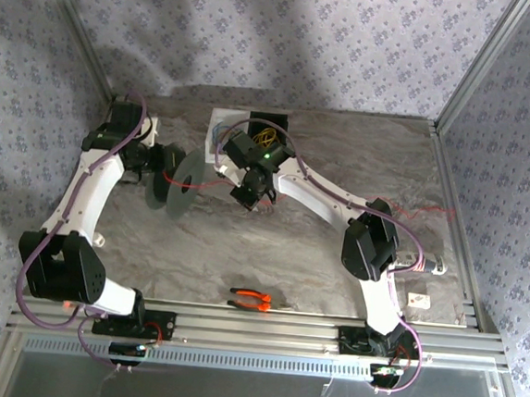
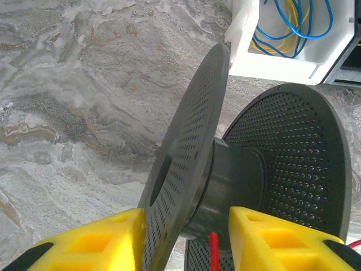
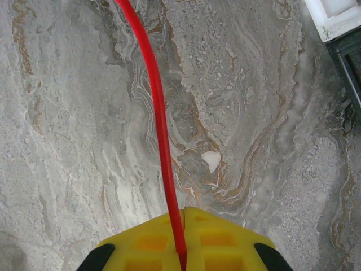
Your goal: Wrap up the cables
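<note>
Closest to the bases, the orange pliers [image 1: 250,298] just lie unused on the table [image 1: 195,257]. Further out, the left gripper [image 2: 186,226] is open at the grey spool [image 2: 282,158], flanges upright, probably so the hub is open for winding. The right gripper [image 3: 183,217] is pinched tight on the red cable [image 3: 161,124], which runs over to the spool. That looks like it's for keeping tension and steering the wrap. Way at the back, the white box [image 2: 282,65] holds blue and yellow cables [image 2: 293,28].
</note>
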